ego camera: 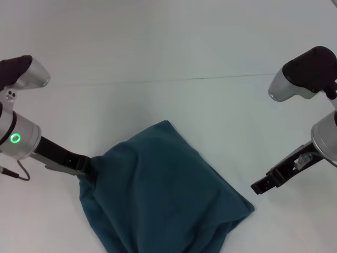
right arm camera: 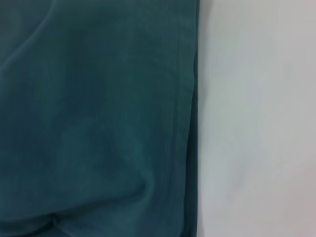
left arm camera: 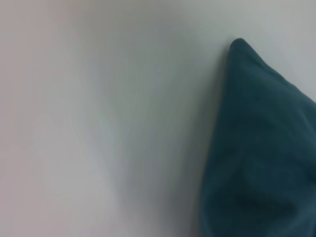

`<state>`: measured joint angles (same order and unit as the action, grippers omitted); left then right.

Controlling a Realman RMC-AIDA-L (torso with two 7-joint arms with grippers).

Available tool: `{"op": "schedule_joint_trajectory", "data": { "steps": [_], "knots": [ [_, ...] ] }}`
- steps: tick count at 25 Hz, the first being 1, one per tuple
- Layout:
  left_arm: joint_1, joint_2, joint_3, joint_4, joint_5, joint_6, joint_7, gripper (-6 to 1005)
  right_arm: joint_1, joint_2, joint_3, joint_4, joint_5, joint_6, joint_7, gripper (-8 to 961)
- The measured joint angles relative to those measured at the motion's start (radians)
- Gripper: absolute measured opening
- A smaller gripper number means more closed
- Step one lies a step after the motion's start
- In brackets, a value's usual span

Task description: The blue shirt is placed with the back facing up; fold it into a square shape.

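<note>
The blue shirt lies folded into a puffy, roughly square bundle, turned like a diamond, at the near middle of the white table. Only plain teal cloth shows. My left gripper reaches in from the left, and its tip meets the bundle's left corner, where the cloth is gathered against it. My right gripper hovers to the right of the bundle, apart from it, a little beyond its right corner. The left wrist view shows a pointed corner of the shirt. A straight folded edge of the shirt appears in the right wrist view.
The bare white table surface surrounds the shirt on the left, right and far sides. A thin seam line crosses the table at the back. The bundle's near edge runs out of the head view at the bottom.
</note>
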<state>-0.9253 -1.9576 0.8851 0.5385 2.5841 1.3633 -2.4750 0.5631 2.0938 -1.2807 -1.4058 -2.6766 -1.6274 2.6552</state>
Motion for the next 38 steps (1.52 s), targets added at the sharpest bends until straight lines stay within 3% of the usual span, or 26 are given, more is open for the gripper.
{"op": "schedule_joint_trajectory", "data": {
  "steps": [6,12,15,19,25,30,33,38],
  "knots": [
    [0.009,0.000,-0.015,0.029,0.000,0.016,0.012,92,0.003,0.000,0.001,-0.002,0.000,0.000,-0.002,714],
    [0.084,-0.021,-0.061,0.173,-0.039,0.066,0.030,180,0.003,-0.001,0.003,-0.015,0.000,-0.006,0.001,715],
    [0.122,-0.023,-0.101,0.236,-0.119,0.135,0.095,242,-0.003,-0.001,0.018,-0.036,0.012,-0.005,-0.016,715],
    [0.191,-0.020,-0.246,0.264,-0.326,0.329,0.328,326,-0.010,-0.003,0.092,-0.050,0.113,-0.020,-0.141,715],
    [0.260,-0.012,-0.314,0.261,-0.445,0.540,0.536,561,-0.045,-0.003,0.156,-0.051,0.227,-0.082,-0.329,716],
    [0.321,-0.035,-0.323,0.259,-0.467,0.636,0.657,791,-0.067,-0.004,0.281,-0.050,0.487,-0.261,-0.522,723],
    [0.357,-0.050,-0.323,0.259,-0.486,0.656,0.725,832,-0.074,-0.006,0.352,-0.044,0.569,-0.342,-0.604,753],
    [0.384,-0.059,-0.311,0.249,-0.488,0.665,0.780,873,-0.113,-0.006,0.371,-0.046,0.554,-0.349,-0.699,815]
  ]
}}
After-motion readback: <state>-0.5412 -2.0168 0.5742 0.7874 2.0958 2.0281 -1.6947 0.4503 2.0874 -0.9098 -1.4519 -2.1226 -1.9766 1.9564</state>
